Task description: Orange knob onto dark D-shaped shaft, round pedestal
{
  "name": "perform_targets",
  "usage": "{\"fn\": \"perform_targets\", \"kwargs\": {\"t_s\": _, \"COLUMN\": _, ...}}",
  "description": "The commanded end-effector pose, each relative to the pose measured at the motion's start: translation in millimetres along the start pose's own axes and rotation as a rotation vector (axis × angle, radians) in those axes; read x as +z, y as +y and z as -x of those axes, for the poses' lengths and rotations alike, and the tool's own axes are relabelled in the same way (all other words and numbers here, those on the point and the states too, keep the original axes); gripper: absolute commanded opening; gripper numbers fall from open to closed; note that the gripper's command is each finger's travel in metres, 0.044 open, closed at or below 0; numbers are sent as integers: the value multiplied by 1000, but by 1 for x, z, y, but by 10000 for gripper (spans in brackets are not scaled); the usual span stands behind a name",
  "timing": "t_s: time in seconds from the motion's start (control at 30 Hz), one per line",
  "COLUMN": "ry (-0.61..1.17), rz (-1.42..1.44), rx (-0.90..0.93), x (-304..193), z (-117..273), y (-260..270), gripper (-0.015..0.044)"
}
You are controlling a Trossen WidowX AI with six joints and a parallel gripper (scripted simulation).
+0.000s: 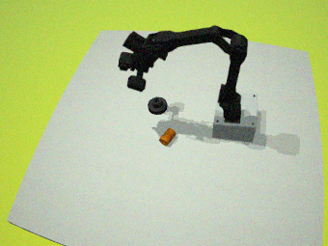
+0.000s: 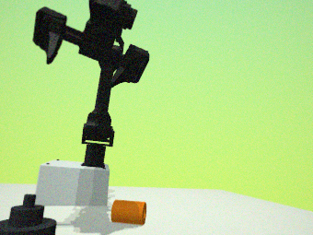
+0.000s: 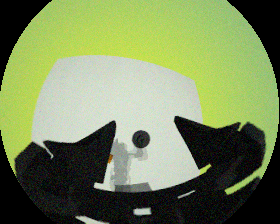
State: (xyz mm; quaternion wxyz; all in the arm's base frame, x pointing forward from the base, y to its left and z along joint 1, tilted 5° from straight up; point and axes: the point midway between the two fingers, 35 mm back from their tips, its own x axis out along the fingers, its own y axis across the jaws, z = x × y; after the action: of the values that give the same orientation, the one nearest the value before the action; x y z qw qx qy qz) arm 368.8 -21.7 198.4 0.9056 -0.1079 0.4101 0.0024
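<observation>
Your 2 fingers [image 1: 131, 69] [image 2: 92, 49] are wide open with nothing between them, high over the table [image 1: 121, 191] [image 2: 193, 205] [image 3: 100, 90], while the orange knob [image 1: 167, 137] [image 2: 129, 212] [image 3: 110, 158] lies on its side near the round pedestal [image 1: 157, 106] [image 2: 28, 219] [image 3: 141, 139], on the side away from the table's far edge. Watch it: a glancing touch could roll the knob off, a tilted grip could leave its hole crooked over the shaft [image 1: 157, 100] [image 2: 29, 200], and with that flat unseen, pressing before the 2 flats line up could jam it.
</observation>
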Motion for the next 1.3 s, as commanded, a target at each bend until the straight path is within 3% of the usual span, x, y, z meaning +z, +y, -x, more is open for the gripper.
{"fn": "perform_targets", "kwargs": {"t_s": 0.0, "ry": 160, "rz": 308, "rx": 154, "x": -44, "z": -26, "y": 57, "gripper": 440}}
{"fn": "perform_targets", "kwargs": {"t_s": 0.3, "ry": 424, "rz": 959, "rx": 521, "x": -157, "z": -32, "y": 155, "gripper": 440}}
{"fn": "perform_targets", "kwargs": {"t_s": 1.27, "ry": 427, "rz": 967, "rx": 525, "x": -181, "z": -63, "y": 166, "gripper": 440}}
